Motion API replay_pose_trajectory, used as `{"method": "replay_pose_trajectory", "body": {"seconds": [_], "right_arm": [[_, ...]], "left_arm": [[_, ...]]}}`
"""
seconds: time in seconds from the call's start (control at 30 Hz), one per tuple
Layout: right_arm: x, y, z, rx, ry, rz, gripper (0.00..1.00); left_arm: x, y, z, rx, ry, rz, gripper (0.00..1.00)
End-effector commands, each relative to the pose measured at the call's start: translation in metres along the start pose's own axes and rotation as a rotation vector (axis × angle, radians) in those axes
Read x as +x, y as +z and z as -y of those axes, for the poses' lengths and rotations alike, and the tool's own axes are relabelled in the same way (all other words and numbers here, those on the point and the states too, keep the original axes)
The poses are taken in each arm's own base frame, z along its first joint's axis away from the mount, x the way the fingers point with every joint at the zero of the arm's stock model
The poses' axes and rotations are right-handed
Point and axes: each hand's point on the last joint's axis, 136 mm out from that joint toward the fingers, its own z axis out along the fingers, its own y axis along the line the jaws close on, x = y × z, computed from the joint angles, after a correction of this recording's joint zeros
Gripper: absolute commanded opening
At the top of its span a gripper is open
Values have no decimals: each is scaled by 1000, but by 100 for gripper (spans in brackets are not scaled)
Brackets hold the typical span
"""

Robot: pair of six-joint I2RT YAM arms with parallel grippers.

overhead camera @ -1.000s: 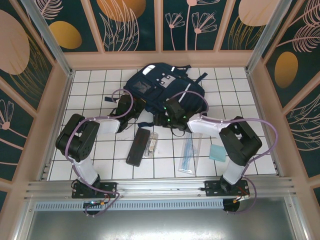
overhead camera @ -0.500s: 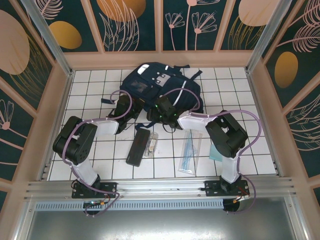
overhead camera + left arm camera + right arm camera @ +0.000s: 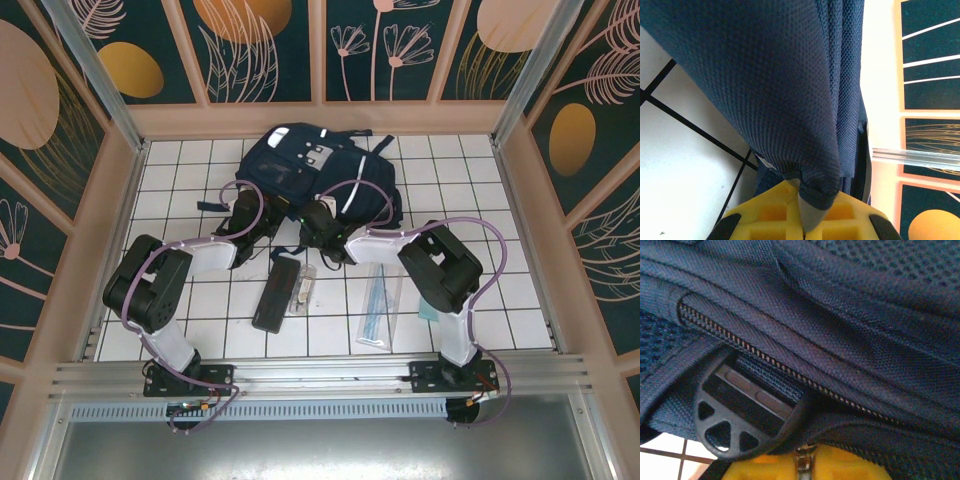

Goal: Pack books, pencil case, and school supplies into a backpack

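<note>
The navy backpack [image 3: 318, 165] lies at the back of the tiled floor, its grey patch facing up. My left gripper [image 3: 250, 214] is at its near-left edge, and its yellow pads [image 3: 771, 216] are shut on a fold of the backpack's fabric [image 3: 790, 90]. At the near edge, my right gripper [image 3: 316, 222] is shut on the metal zipper pull [image 3: 804, 462] beside a black strap buckle [image 3: 735, 412]. The black pencil case [image 3: 275, 293], a clear tube [image 3: 304, 287], the bluish ruler set [image 3: 379, 305] and a teal pad [image 3: 428, 313] lie in front of the arms. The books are out of view.
Wooden walls with dark painted panels enclose the floor on three sides. Dark straps [image 3: 215, 203] trail from the backpack's left side. The right arm's elbow [image 3: 440, 265] hangs over the teal pad. An aluminium rail [image 3: 320, 375] runs along the near edge.
My right arm has swung left along the backpack's near edge and its jaws have closed on the zipper pull. The backpack has shifted slightly left. The left gripper kept its hold.
</note>
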Motion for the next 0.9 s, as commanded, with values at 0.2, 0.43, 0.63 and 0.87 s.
{"method": "replay_pose_trajectory", "body": {"seconds": [0.2,0.43,0.63,0.87], "right_arm": [[-18,-19,7,-153,43,-72,0],[44,-44,26,-278,81,-471,0],[74,-65,59,-197,92,-626,0],[69,-84,99,-41,39,-655,0]], "left_arm": [[1,-18,51,132,75,13,0],[-23,-10,31,71,122,72,0],[-27,-7,20,38,150,77,0],[-34,-10,8,4,171,87,0]]}}
